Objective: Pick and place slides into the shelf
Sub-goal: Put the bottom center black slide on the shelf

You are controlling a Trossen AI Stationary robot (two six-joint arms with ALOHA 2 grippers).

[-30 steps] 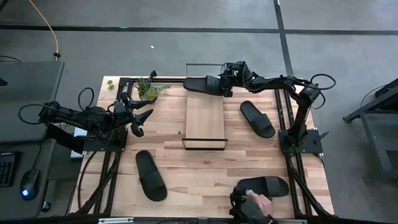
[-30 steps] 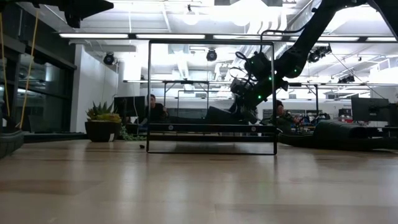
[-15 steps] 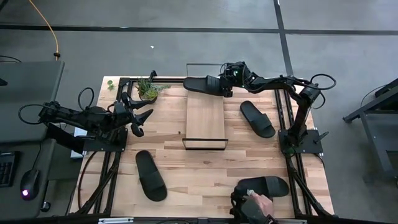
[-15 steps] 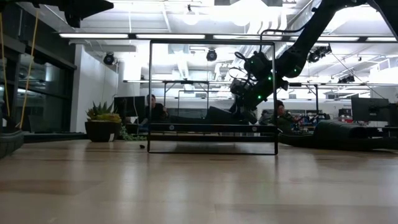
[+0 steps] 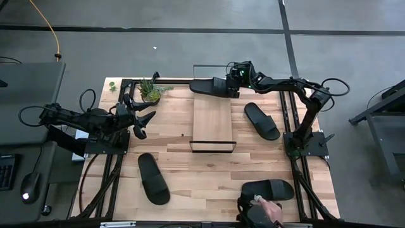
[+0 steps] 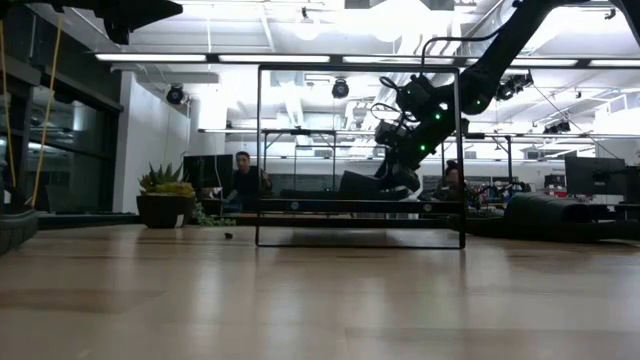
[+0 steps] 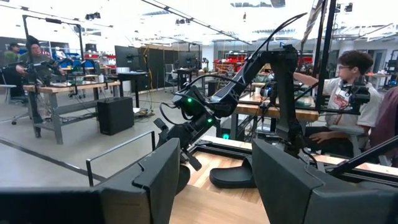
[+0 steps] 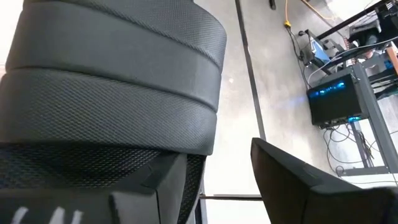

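Note:
Four black slides show in the high view. One slide [image 5: 204,85] lies crosswise over the far end of the shelf [image 5: 213,117], and my right gripper [image 5: 226,86] is part open at it; its ribbed strap [image 8: 112,81] fills the right wrist view. The other three rest sole-down on the table: one at near left [image 5: 153,178], one right of the shelf [image 5: 262,120], one at the near right edge [image 5: 269,189]. My left gripper [image 5: 140,119] waits open at the table's left side, well away from them. My right gripper holds the slide by the end toward the table's right [image 5: 219,86], coming at a downward slant from the right and along its length. In the wrist view the strap covers one fingertip [image 8: 165,180], so the kind of hold is hidden. The slide sits level [image 6: 362,184] just above the shelf's plank.
A person's hand [image 5: 264,208] is at the table's near edge beside the near-right slide. A potted plant [image 5: 150,90] stands at the far left corner. Black wire frames stand at the shelf's near end [image 5: 213,147] and far end. Bare wood lies between shelf and left arm.
The shelf has slid a short way toward the table's right, and the held slide and my right gripper have shifted right with it. The person's hand at the near edge has drawn back a little from the near-right slide.

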